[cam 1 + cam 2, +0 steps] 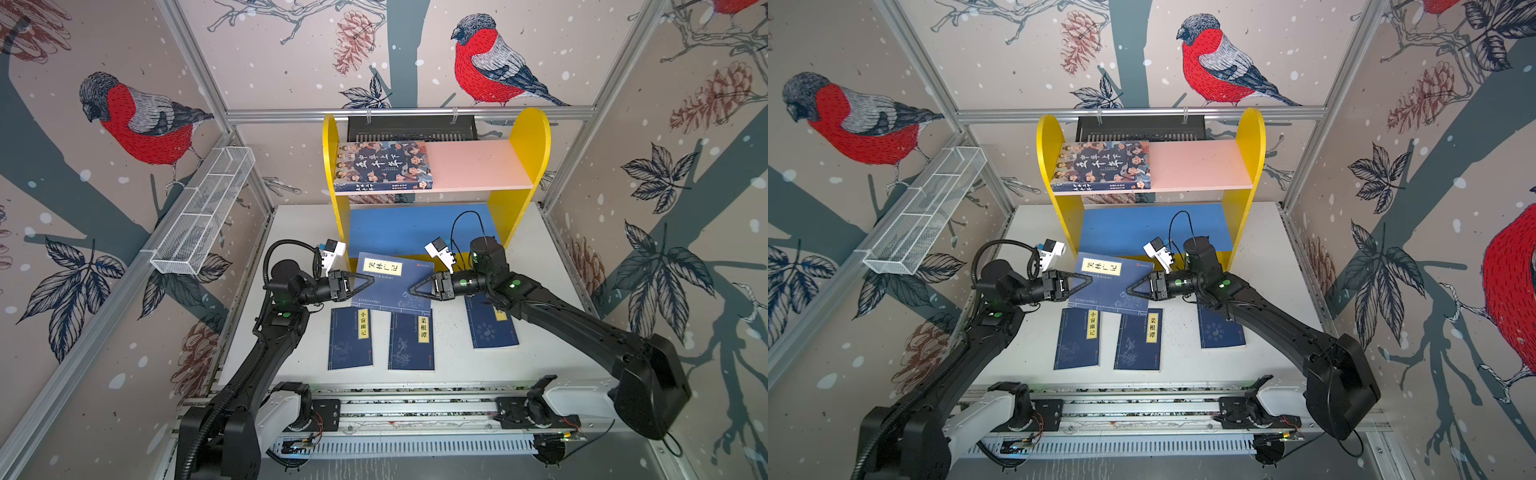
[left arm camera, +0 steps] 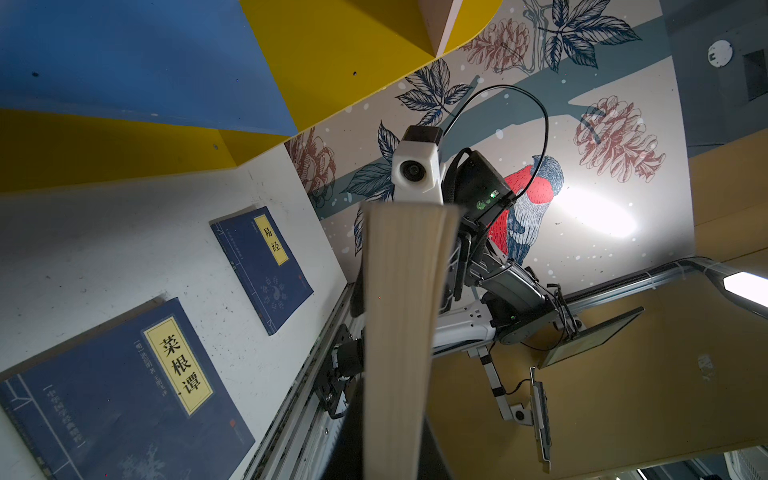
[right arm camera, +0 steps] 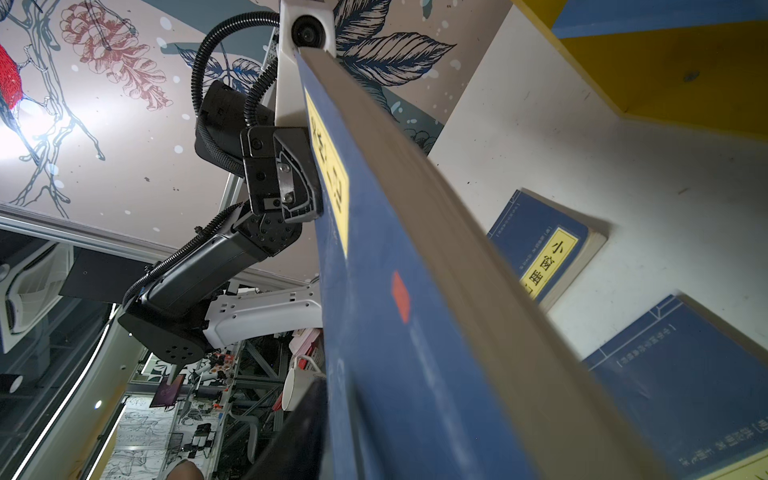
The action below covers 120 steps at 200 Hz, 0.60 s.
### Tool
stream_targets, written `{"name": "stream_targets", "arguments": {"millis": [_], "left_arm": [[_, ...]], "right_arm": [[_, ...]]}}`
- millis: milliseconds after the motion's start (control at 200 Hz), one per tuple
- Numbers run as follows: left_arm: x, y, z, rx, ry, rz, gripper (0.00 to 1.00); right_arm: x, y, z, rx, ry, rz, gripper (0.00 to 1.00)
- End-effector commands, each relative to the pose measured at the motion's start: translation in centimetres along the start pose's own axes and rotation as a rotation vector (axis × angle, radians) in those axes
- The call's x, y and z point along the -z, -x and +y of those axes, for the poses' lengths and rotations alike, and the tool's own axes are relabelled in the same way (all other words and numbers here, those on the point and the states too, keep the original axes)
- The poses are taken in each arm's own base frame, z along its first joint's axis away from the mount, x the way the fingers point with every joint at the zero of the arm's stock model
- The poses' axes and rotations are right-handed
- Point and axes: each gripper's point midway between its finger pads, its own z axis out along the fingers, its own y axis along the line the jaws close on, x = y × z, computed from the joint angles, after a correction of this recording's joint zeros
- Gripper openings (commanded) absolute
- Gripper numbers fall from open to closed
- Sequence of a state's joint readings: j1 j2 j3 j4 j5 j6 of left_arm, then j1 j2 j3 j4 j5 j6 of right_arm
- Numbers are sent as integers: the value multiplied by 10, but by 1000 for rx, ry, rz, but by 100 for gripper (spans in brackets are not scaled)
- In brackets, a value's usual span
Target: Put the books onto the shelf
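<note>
Between left gripper (image 1: 371, 279) and right gripper (image 1: 411, 289) we see the book (image 1: 390, 293): matt blue card cover, cream paper edges.

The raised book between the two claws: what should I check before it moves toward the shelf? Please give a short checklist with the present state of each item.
1. Left claw shut on the raised book: ok.
2. Right claw free of that book: cannot tell.
3. Raised book well above the three flat books: ok.
4. Blue board of the shelf has room: ok.
5. Thick book lies on the pink board, out of the way: ok.
</note>
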<state>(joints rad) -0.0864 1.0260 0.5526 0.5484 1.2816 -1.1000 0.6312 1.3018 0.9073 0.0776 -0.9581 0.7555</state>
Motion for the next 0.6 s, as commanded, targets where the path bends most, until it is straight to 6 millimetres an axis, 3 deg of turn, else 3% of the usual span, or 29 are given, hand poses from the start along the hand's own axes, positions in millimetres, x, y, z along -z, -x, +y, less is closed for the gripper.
{"name": "stream_targets", "arguments": {"millis": [0, 155, 370, 460, 595], "left_arm": [[2, 16, -7, -43, -8, -29, 0], [7, 33, 3, -2, 14, -79, 0], [9, 36, 5, 17, -1, -102, 0], [9, 36, 5, 15, 0, -108, 0], [9, 34, 7, 18, 3, -109, 0]], "right_arm": [[3, 10, -2, 9, 3, -71, 54], [7, 10, -1, -12, 48, -156, 54], [5, 12, 3, -8, 70, -187, 51], [2, 15, 0, -13, 74, -188, 47], [-3, 20, -3, -22, 87, -185, 29]]}}
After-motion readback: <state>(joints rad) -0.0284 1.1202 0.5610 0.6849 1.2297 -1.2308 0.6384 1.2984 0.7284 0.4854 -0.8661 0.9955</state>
